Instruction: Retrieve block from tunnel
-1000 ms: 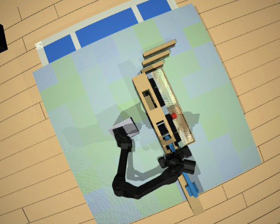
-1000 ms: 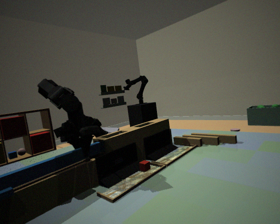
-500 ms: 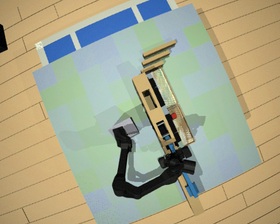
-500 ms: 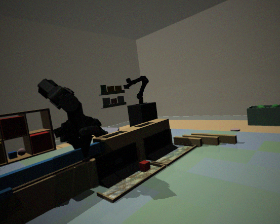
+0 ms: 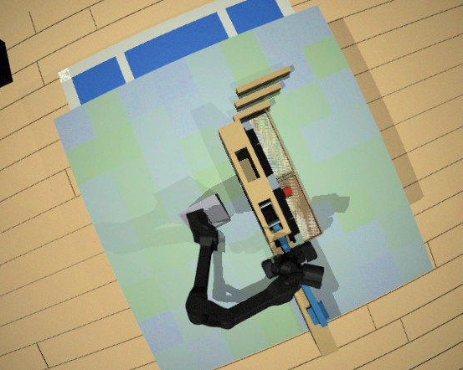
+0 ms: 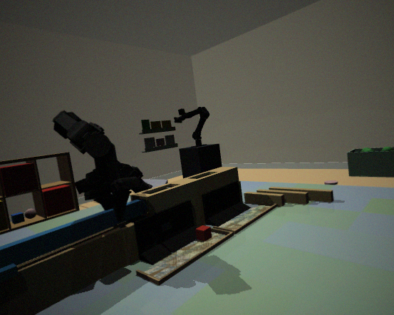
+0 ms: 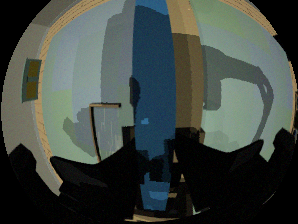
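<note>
Seen from above, with the gripper as the clock's centre, the arm's pale base plate lay towards ten o'clock. The wooden tunnel stretched towards eleven, and three wooden strips lay beyond its far end, towards twelve. The gripper was clamped on the long blue handle, whose outer end pointed towards five. At twelve o'clock, the red block sat outside the tunnel, over the shallow rimmed tray along its side.
</note>
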Robot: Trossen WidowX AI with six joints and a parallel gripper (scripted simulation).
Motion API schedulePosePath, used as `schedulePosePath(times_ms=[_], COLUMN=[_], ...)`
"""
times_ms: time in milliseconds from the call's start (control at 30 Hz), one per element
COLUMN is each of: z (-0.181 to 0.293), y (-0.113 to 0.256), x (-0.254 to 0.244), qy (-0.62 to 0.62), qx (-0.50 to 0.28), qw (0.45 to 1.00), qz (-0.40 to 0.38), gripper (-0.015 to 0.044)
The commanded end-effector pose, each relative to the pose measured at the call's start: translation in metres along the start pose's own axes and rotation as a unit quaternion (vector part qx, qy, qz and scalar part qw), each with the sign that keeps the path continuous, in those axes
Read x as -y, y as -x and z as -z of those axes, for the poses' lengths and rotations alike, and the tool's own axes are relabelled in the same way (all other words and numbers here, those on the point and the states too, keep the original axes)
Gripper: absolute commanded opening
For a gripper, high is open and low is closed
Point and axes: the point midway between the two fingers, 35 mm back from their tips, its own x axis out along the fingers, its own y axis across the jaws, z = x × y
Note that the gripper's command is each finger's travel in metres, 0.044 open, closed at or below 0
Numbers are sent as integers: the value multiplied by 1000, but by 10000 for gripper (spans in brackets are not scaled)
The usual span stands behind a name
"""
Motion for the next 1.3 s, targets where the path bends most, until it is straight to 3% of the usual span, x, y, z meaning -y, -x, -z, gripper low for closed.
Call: schedulePosePath(times_ms=[0, 600, 633, 900, 1133, 1267], z=[-22, -22, -1, -1, -2, 3], y=[-1, -1, 0, 4, 31, 28], x=[3, 3, 0, -1, -7, -6], qy=[-19, -19, -1, -3, -16, -10], qx=[35, 35, 1, 4, 26, 21], qw=[999, 999, 1000, 1000, 999, 1000], qz=[12, 12, 0, 2, 12, 13], gripper=[0, 0, 26, 236, 420, 440])
